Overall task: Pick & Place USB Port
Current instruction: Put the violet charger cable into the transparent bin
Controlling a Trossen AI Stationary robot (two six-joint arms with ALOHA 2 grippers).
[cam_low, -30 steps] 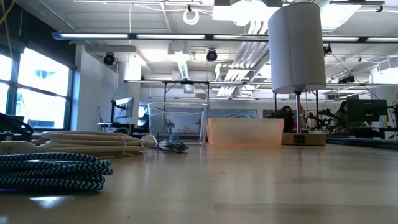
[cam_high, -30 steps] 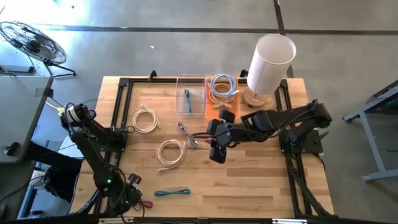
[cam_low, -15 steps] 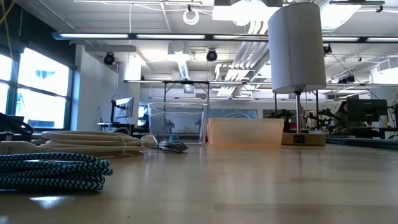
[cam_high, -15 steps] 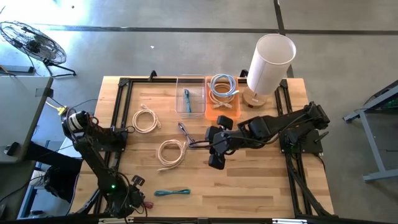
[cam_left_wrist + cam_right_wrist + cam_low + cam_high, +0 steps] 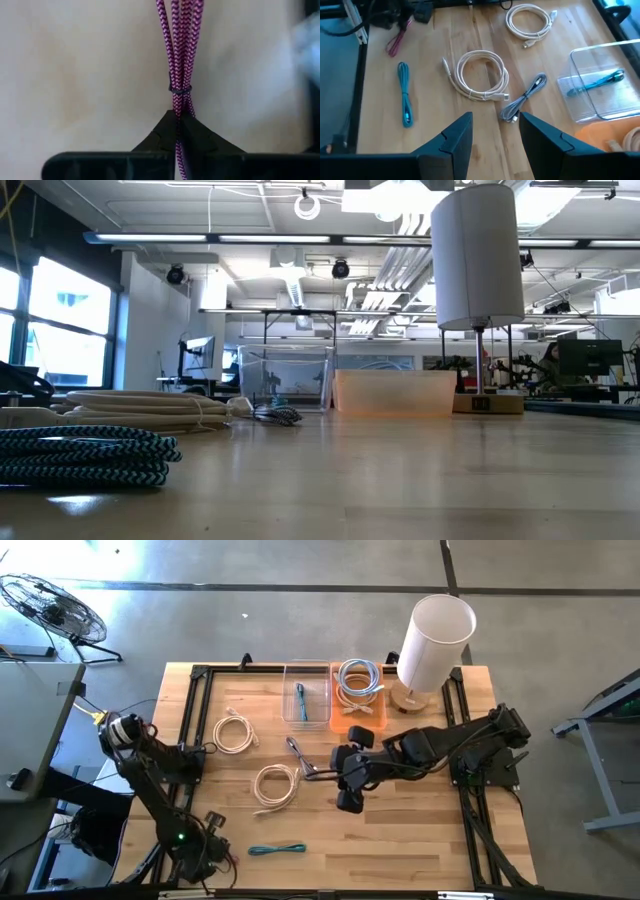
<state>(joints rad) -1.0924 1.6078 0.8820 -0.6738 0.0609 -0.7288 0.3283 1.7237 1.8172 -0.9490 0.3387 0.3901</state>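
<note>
My left gripper (image 5: 177, 120) sits at the table's near left corner (image 5: 213, 848), shut on a magenta braided USB cable bundle (image 5: 179, 45) that lies on the wood. The same magenta bundle (image 5: 395, 44) shows far off in the right wrist view. My right gripper (image 5: 492, 137) hangs open above the table's middle (image 5: 338, 775), near a grey cable bundle (image 5: 525, 100) and touching nothing. A teal cable (image 5: 277, 850) lies at the near edge. Neither gripper shows in the low view. My left gripper pinches the magenta bundle between its two fingertips (image 5: 165, 127), a short way behind the black band (image 5: 180, 90) that ties the strands. Several strands are caught at once. The bundle runs straight ahead of the fingers and lies flat on the table.
Two white coiled cables (image 5: 275, 785) (image 5: 233, 730) lie left of centre. At the far edge stand a clear bin (image 5: 307, 692) holding a blue cable, an orange bin (image 5: 358, 700) with coiled cables, and a white lamp (image 5: 430, 640). Black frame rails (image 5: 190, 720) border both sides.
My left gripper has drawn in over the magenta cable at the near left corner, and in the high view the cable is now covered by it. My right gripper has shifted a little toward the near edge.
</note>
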